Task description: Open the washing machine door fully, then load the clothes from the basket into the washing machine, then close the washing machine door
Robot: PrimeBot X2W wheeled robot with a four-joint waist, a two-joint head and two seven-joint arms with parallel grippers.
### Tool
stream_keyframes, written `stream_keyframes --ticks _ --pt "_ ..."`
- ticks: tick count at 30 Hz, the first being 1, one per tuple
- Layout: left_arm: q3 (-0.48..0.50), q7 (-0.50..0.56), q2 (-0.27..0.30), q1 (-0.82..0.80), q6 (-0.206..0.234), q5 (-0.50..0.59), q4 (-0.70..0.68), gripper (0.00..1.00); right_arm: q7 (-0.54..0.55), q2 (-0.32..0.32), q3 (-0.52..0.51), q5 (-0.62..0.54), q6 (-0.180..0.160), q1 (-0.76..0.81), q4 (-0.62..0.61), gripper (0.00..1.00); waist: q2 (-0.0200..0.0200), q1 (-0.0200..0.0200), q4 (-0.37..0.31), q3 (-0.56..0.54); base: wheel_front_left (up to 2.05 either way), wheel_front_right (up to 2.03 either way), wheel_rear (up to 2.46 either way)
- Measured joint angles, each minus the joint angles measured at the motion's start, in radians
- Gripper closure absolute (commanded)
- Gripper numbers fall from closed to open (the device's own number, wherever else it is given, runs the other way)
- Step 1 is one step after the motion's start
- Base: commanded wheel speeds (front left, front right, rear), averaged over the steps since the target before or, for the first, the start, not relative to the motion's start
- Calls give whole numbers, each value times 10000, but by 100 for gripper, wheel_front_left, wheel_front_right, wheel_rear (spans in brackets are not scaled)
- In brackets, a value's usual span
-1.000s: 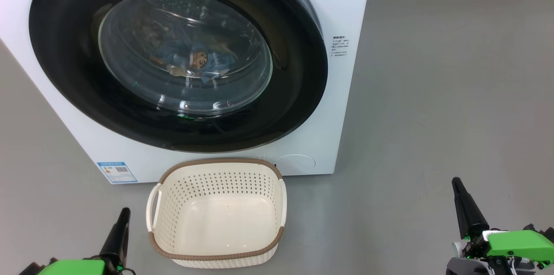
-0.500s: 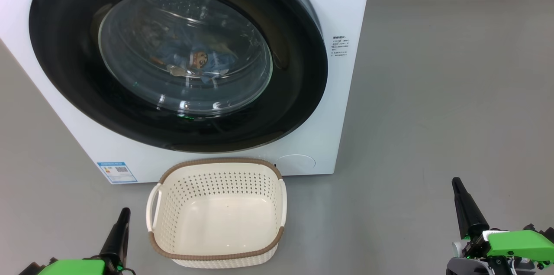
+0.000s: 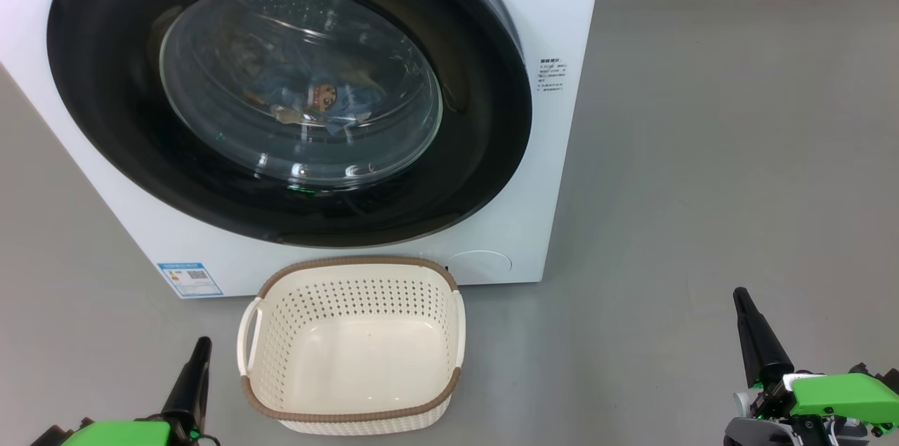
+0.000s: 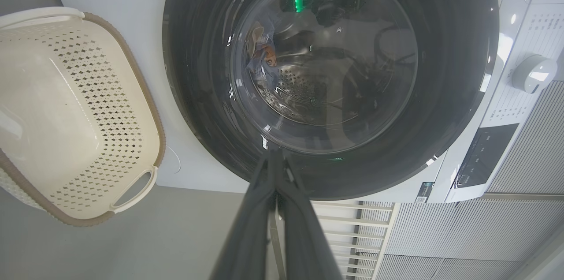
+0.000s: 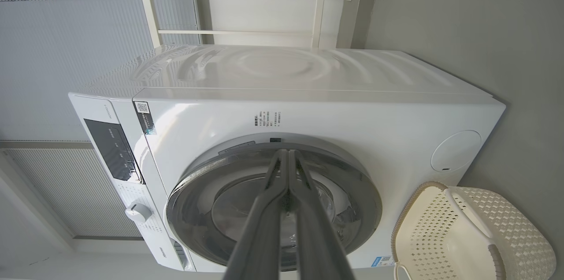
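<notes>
Resting low with nothing held, the left end effector (image 3: 202, 346) and the right end effector (image 3: 739, 297) each have their two dark fingers pressed together, a narrow, closed pose that both wrist views show plainly. This reads as a parked stance, since the task looks finished. The washing machine door (image 3: 484, 151) appears shut against the washing machine (image 3: 562, 10) ahead of both end effectors, though whether it is latched cannot be told. The clothes (image 3: 319, 98) lie behind its glass in the drum, forward of and above the left end effector. The basket (image 3: 355, 261) stands on the floor (image 3: 702, 151) just to the right of the left end effector and well to the left of the right one. It holds no garments, and its far rim sits close under the door. Nothing stands between the left end effector and the machine. A blue label sticker (image 3: 189, 279) sits on the machine's lower front, straight ahead of the left end effector. The control knob (image 5: 138, 213) shows beside the door in the right wrist view.
</notes>
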Motion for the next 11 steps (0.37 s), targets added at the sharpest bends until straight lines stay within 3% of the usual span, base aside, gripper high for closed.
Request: stream_keyframes --ticks 11 --pt "0 0 0 -1 0 0 0 100 0 2 0 -2 0 0 0 100 0 0 0 0 0 0 0"
